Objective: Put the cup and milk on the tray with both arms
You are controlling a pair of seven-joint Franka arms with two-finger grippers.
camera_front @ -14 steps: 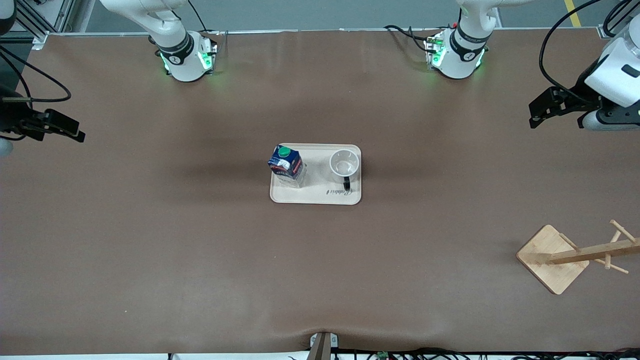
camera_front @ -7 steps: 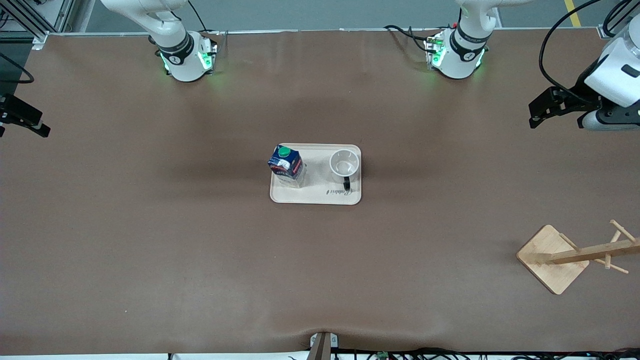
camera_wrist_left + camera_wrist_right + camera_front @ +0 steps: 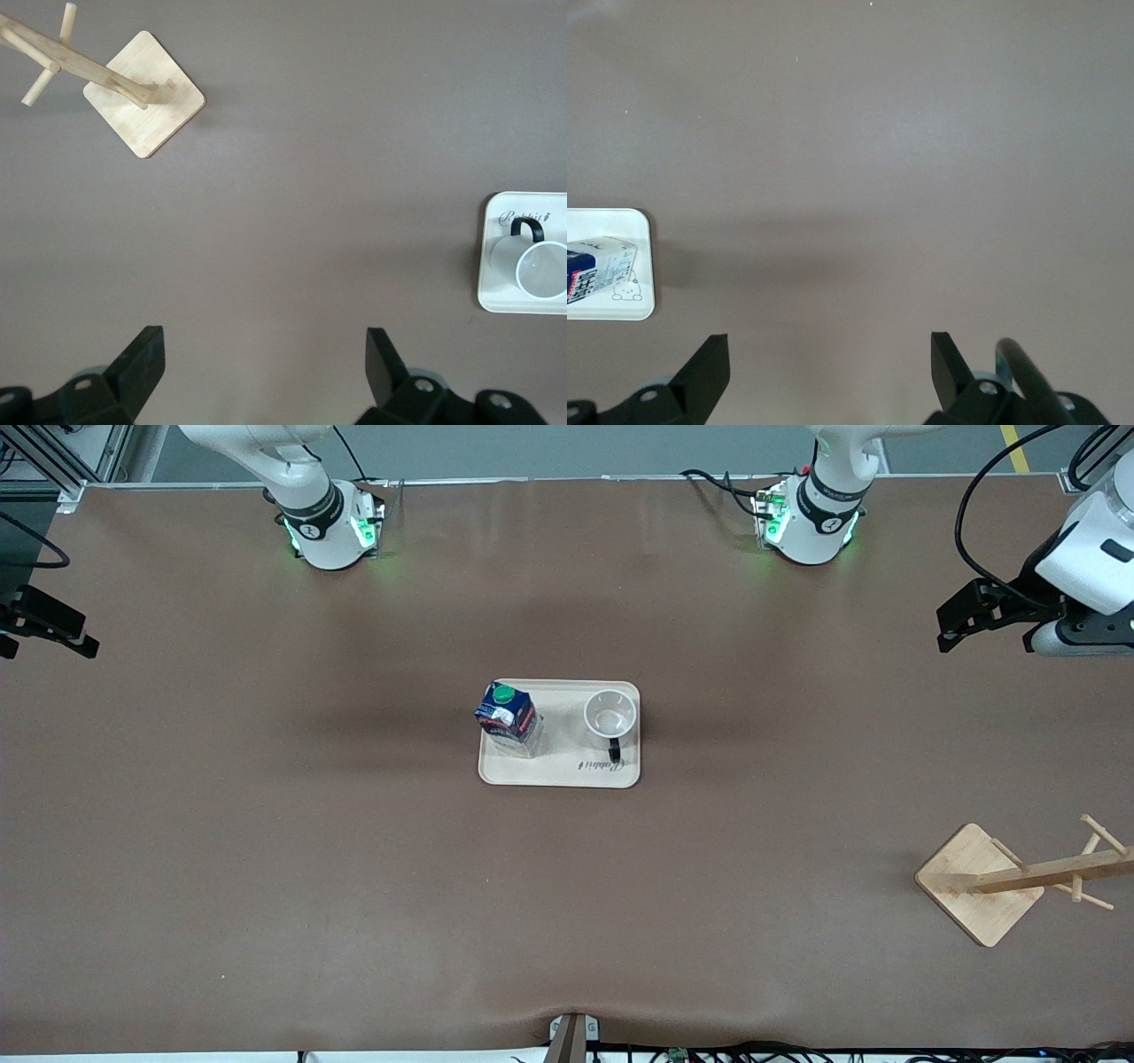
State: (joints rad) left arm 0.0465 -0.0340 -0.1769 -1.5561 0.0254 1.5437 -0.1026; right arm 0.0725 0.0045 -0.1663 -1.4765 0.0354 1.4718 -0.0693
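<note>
The cream tray [image 3: 558,772] lies at the table's middle. The dark-blue milk [image 3: 507,713] with its green cap stands upright on the tray's end toward the right arm. The white cup [image 3: 610,716] stands upright on the end toward the left arm, its black handle toward the front camera. My left gripper [image 3: 955,622] is open and empty, over bare table at the left arm's end. My right gripper [image 3: 62,631] is open and empty, over the table's edge at the right arm's end. The left wrist view shows the cup [image 3: 536,266] on the tray [image 3: 496,304]. The right wrist view shows the milk [image 3: 598,266] on the tray [image 3: 611,221].
A wooden mug rack [image 3: 983,881] with a square base and pegged post stands near the front camera at the left arm's end; it also shows in the left wrist view [image 3: 146,106]. Brown mat covers the table around the tray.
My right gripper has drawn away from the tray toward its end of the table. The left arm, milk, cup and tray have not moved.
</note>
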